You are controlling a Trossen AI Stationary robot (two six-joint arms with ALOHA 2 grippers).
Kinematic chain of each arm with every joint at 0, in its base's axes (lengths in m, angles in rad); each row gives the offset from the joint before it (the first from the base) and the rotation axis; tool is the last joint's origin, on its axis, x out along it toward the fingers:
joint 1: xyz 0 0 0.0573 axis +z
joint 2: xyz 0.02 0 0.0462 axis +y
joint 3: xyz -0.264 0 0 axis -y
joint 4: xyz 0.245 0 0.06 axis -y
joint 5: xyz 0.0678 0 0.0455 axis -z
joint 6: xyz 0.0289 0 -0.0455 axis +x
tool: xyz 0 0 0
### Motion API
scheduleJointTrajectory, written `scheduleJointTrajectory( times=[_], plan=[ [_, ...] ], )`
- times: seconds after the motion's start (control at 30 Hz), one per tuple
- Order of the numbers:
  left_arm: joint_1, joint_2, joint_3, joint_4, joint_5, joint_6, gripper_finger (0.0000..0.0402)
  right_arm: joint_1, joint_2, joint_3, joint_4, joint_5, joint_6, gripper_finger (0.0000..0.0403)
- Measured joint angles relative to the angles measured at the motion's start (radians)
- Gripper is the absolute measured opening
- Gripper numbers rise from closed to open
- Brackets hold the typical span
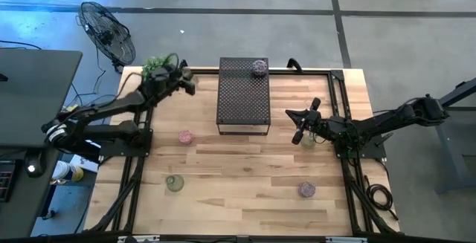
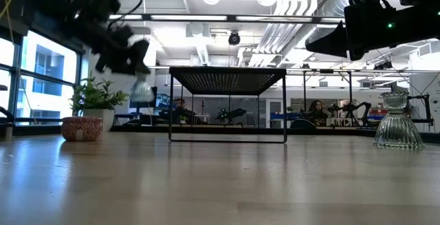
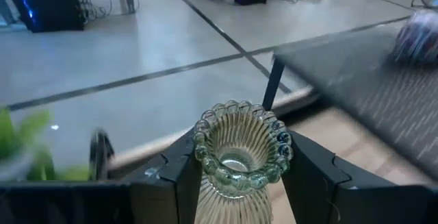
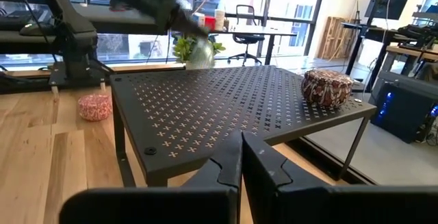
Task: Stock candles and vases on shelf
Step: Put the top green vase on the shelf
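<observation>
One candle (image 4: 327,88) atop the shelf (image 4: 226,107), hidden from low view.

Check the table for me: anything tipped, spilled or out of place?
Nothing stands out. One candle sits upright on the shelf; the left gripper holds a vase upright beside the shelf. The other candles and vases stand upright on the table.
</observation>
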State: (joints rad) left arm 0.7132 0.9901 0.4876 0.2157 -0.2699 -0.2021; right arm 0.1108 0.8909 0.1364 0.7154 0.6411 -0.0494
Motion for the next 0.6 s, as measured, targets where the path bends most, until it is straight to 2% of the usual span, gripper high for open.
scheduleJointTrajectory(
  times=[0.13,0.37,0.6],
  plan=[
    [0.0,0.007,0.199,-0.174,0.073,0.012,0.0159,0.0,0.0,0.0,-0.003,0.0,0.0,0.0001],
    [-0.009,0.133,0.431,-0.222,0.284,-0.012,0.0159,0.0,0.0,0.0,-0.001,0.0,-0.001,0.0001],
    [-0.116,0.388,0.607,-0.223,0.294,0.049,0.0159,0.0,0.0,0.0,0.022,0.011,-0.029,0.0001]
  ],
)
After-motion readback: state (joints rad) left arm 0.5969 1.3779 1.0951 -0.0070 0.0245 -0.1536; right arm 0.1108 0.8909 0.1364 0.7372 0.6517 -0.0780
